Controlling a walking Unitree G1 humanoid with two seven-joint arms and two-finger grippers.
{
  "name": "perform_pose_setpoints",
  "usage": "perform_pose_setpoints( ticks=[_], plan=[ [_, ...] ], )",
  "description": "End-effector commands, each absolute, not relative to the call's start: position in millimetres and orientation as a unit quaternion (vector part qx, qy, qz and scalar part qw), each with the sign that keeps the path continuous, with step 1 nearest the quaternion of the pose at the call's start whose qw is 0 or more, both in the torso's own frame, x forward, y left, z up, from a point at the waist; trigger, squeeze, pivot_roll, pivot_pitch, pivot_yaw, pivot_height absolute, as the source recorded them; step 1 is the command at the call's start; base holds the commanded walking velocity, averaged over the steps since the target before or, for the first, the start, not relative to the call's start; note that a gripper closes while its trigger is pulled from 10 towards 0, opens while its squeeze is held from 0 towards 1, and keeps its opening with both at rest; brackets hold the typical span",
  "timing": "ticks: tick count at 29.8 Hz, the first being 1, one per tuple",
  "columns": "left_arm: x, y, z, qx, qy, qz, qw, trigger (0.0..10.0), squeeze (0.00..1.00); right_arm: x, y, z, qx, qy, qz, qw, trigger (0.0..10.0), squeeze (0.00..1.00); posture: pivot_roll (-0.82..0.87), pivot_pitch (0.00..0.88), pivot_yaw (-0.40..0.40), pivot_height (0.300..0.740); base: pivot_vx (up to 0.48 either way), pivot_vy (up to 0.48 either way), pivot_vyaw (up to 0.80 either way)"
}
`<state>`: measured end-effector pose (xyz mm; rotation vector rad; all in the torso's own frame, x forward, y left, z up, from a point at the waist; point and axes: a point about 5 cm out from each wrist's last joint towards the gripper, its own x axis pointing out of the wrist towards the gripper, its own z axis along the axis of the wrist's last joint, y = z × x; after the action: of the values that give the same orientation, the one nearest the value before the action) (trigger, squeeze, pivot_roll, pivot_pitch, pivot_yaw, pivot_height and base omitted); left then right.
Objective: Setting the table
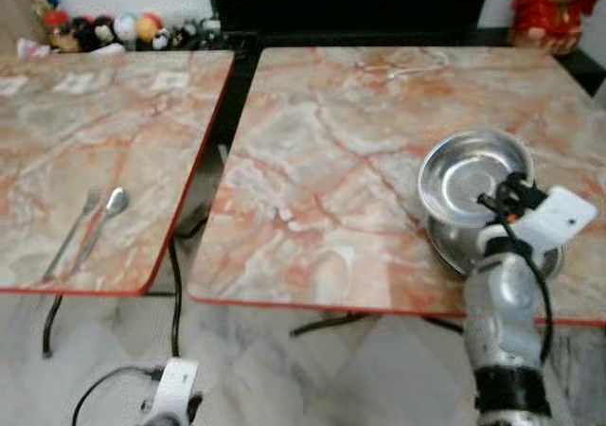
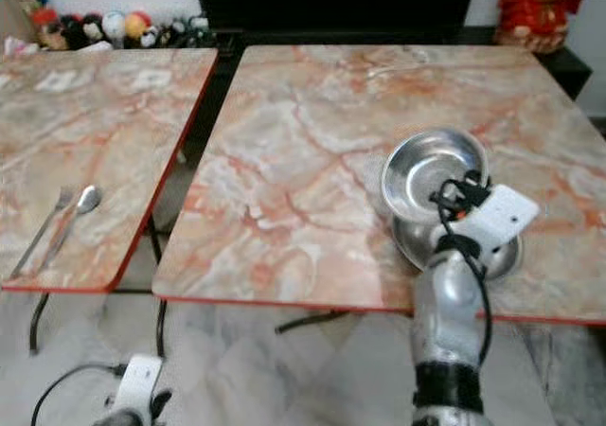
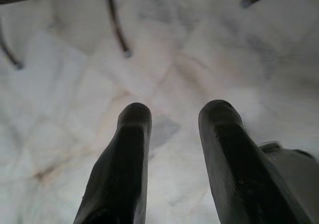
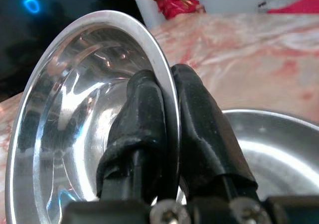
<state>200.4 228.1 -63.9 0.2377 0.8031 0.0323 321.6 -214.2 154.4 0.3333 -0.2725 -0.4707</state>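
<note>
Silver arm [image 1: 500, 312] — blk cable, blk fingers [image 4: 144, 129]

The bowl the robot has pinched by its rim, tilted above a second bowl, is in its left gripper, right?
Not the left. The right gripper pinches the tilted bowl by its rim above the second bowl, as the right wrist view shows. The left gripper hangs open over the floor.

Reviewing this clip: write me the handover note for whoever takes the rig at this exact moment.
Right gripper: shut on the rim of the upper steel bowl, held tilted over a second steel bowl lying on the right table.
Left gripper: open, hanging idle over the floor.
Fork and spoon lie side by side on the left table.
Done: bowl lifted. Left: place bowls and cutlery.
</note>
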Motion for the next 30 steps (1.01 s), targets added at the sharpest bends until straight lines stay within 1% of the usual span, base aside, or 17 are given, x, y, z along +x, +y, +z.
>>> perform_pose_setpoints(
  ticks=[1,3,5,9,13,20,24,27,30],
  plan=[
    [193,229,-68,0.114,0.400,0.018,0.909,10.0,0.00,315,-228,157,0.171,-0.143,-0.275,0.935,10.0,0.00,-0.09,0.075,0.057,0.740,0.000,0.000,0.00],
    [193,229,-68,0.115,0.400,0.018,0.909,10.0,0.00,312,-233,156,0.183,-0.139,-0.296,0.927,10.0,0.00,-0.09,0.075,0.057,0.740,0.000,0.000,0.00],
    [192,229,-68,0.116,0.400,0.018,0.909,10.0,0.00,307,-236,155,0.176,-0.142,-0.314,0.922,10.0,0.00,-0.09,0.074,0.056,0.740,0.000,0.000,0.00],
    [193,229,-68,0.117,0.398,0.017,0.909,10.0,0.00,299,-232,147,0.215,-0.123,-0.323,0.913,10.0,0.00,-0.10,0.079,0.059,0.740,0.000,0.000,0.00],
    [194,228,-67,0.118,0.397,0.014,0.910,10.0,0.00,297,-230,143,0.232,-0.112,-0.337,0.906,10.0,0.00,-0.10,0.081,0.061,0.740,0.000,0.000,0.00],
    [195,227,-67,0.119,0.395,0.010,0.911,10.0,0.00,294,-237,129,0.249,-0.077,-0.380,0.888,10.0,0.00,-0.09,0.080,0.060,0.740,0.000,0.000,0.00],
    [194,227,-67,0.119,0.395,0.010,0.911,10.0,0.00,299,-238,125,0.250,-0.067,-0.374,0.891,10.0,0.00,-0.09,0.080,0.061,0.740,0.000,0.000,0.00],
    [194,227,-67,0.119,0.395,0.010,0.911,10.0,0.00,302,-238,119,0.271,-0.054,-0.373,0.886,10.0,0.00,-0.09,0.081,0.060,0.740,0.000,0.000,0.00],
    [194,227,-67,0.118,0.394,0.011,0.911,10.0,0.00,305,-237,121,0.273,-0.058,-0.365,0.888,10.0,0.00,-0.09,0.081,0.060,0.740,0.000,0.000,0.00]
  ],
)
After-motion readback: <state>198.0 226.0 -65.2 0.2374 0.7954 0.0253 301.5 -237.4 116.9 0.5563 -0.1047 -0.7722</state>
